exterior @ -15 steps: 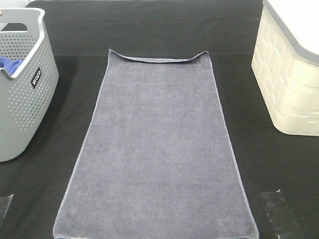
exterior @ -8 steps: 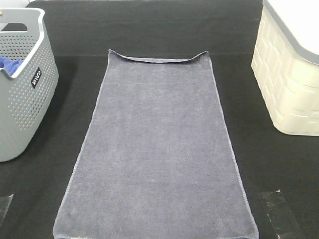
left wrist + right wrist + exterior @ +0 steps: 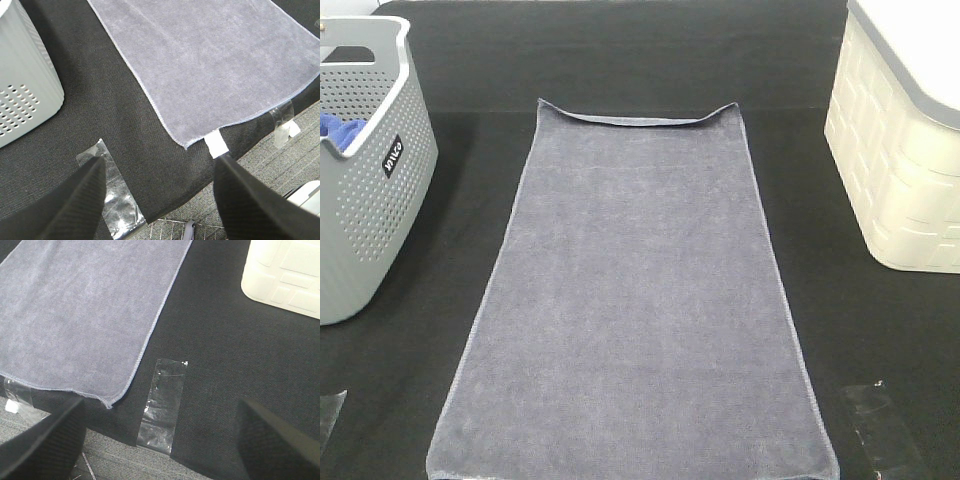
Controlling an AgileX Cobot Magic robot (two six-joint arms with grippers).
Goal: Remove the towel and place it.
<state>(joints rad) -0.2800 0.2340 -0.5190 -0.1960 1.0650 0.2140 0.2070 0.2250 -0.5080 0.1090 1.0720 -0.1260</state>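
Slate-grey terry, the towel [image 3: 635, 300] lies spread flat along the middle of our black table [image 3: 620, 50], its far hem curled up slightly and its near edge at the table's front. To its left stands our grey basket [image 3: 365, 190] with a blue cloth [image 3: 340, 127] inside; to its right, a cream bin [image 3: 900, 150]. Clear tape strips [image 3: 162, 402] sit near the front corners. Our left gripper [image 3: 160, 200] and right gripper [image 3: 160, 440] both hang above the front edge, fingers spread wide, holding nothing.
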